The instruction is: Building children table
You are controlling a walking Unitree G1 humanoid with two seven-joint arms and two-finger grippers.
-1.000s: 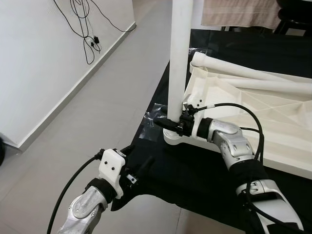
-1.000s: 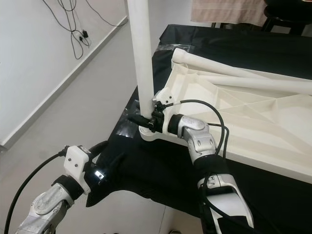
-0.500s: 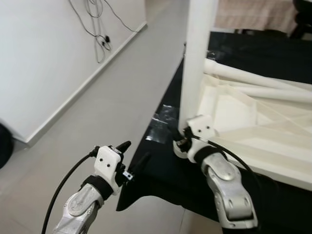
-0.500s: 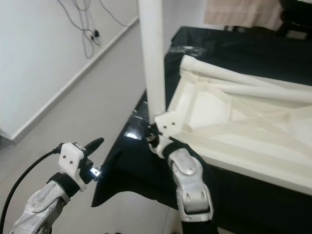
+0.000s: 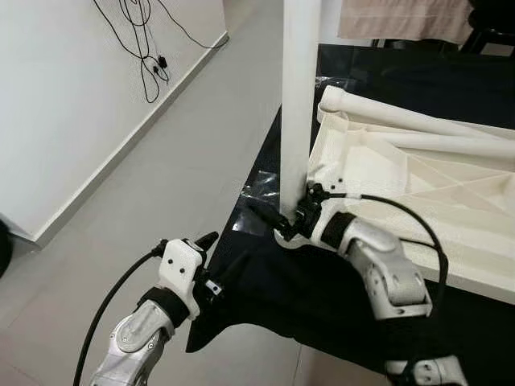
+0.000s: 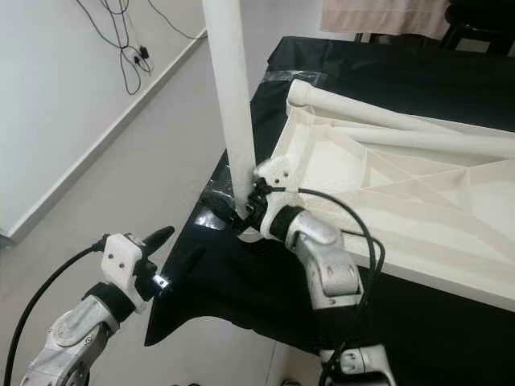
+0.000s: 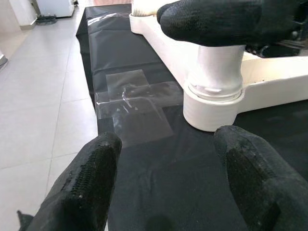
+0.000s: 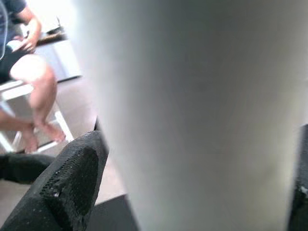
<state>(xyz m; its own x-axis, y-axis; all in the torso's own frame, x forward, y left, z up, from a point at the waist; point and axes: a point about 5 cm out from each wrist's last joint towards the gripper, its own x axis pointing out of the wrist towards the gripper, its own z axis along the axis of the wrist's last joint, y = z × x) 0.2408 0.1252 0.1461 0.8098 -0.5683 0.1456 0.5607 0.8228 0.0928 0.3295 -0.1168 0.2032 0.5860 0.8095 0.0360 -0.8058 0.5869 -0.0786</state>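
A white children's table top (image 5: 418,181) lies upside down on a black cloth (image 5: 322,281). One white leg (image 5: 296,104) stands upright in its near corner socket (image 7: 211,103). My right gripper (image 5: 286,219) is shut on the leg just above the socket; in the right wrist view the leg (image 8: 192,120) sits between the black fingers (image 8: 67,187). My left gripper (image 5: 216,261) hovers open at the cloth's near left edge, a little short of the socket, with nothing between its fingers (image 7: 91,187).
Two loose white legs (image 5: 418,121) lie across the table top. A patch of clear tape (image 7: 134,103) holds the cloth by the socket. Tiled floor and a white wall with hanging cables (image 5: 145,48) are to the left. A person (image 8: 29,72) sits on a stool beyond.
The head view has shifted slightly. My right gripper stays clamped at the leg's base while its arm has shifted. The left gripper stays open near the cloth's edge.
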